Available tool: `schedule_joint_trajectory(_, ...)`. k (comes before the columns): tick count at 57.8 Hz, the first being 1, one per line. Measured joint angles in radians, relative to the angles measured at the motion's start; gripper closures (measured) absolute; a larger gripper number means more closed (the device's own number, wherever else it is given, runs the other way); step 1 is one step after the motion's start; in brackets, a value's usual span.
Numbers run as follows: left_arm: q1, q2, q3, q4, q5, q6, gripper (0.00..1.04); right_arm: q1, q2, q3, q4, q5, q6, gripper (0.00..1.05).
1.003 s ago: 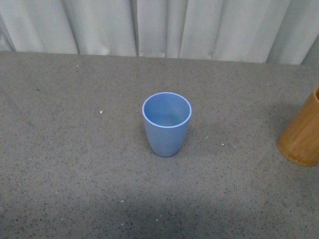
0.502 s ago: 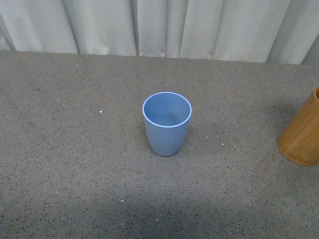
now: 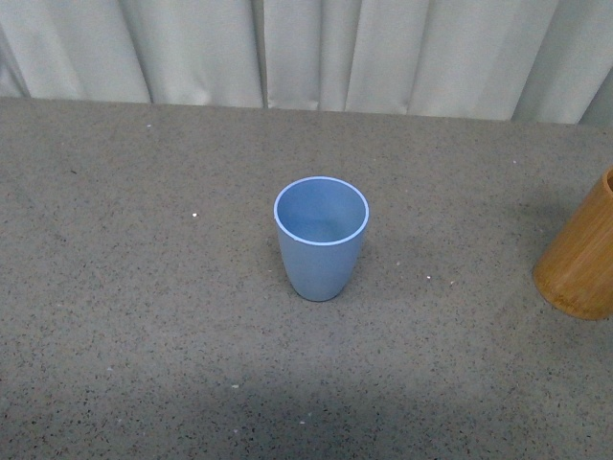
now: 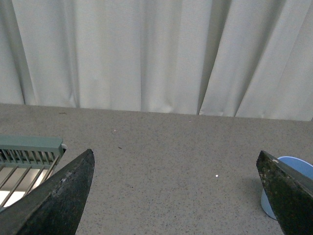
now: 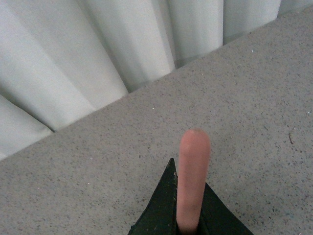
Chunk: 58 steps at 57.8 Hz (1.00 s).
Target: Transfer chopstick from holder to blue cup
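The blue cup (image 3: 321, 238) stands upright and empty in the middle of the grey table; neither arm shows in the front view. The tan wooden holder (image 3: 581, 257) sits at the right edge, cut off by the frame. In the right wrist view my right gripper (image 5: 188, 215) is shut on the salmon-pink chopstick (image 5: 192, 171), whose blurred end sticks out past the dark fingertips above bare table. My left gripper (image 4: 176, 196) is open with nothing between its fingers; part of the blue cup (image 4: 286, 169) shows beside one fingertip (image 4: 286, 188).
White curtains (image 3: 316, 53) hang along the table's far edge. A pale green slatted rack (image 4: 27, 161) lies beside the left gripper in the left wrist view. The grey speckled tabletop (image 3: 144, 287) stretches to the left of the cup.
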State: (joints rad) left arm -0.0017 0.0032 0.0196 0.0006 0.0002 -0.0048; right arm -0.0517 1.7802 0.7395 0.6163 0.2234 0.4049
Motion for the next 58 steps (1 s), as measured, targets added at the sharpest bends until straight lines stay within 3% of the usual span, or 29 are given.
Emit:
schedule_joint_trajectory(19, 0.0, 0.0, 0.0, 0.0, 0.0, 0.0, 0.07, -0.029, -0.168, 0.001, -0.071, -0.051, 0.018, 1.03)
schedule_joint_trajectory(32, 0.0, 0.0, 0.0, 0.0, 0.0, 0.0, 0.07, -0.048, -0.449, 0.032, -0.185, -0.068, 0.026, 1.03)
schedule_joint_trajectory(44, 0.0, 0.0, 0.0, 0.0, 0.0, 0.0, 0.07, 0.083, -0.549, 0.041, -0.192, -0.021, 0.078, 1.03)
schedule_joint_trajectory(52, 0.0, 0.0, 0.0, 0.0, 0.0, 0.0, 0.07, 0.284, -0.446, 0.035, -0.121, 0.048, 0.147, 1.03)
schedule_joint_trajectory(58, 0.0, 0.0, 0.0, 0.0, 0.0, 0.0, 0.07, 0.381, -0.357, 0.038, -0.078, 0.076, 0.182, 1.03)
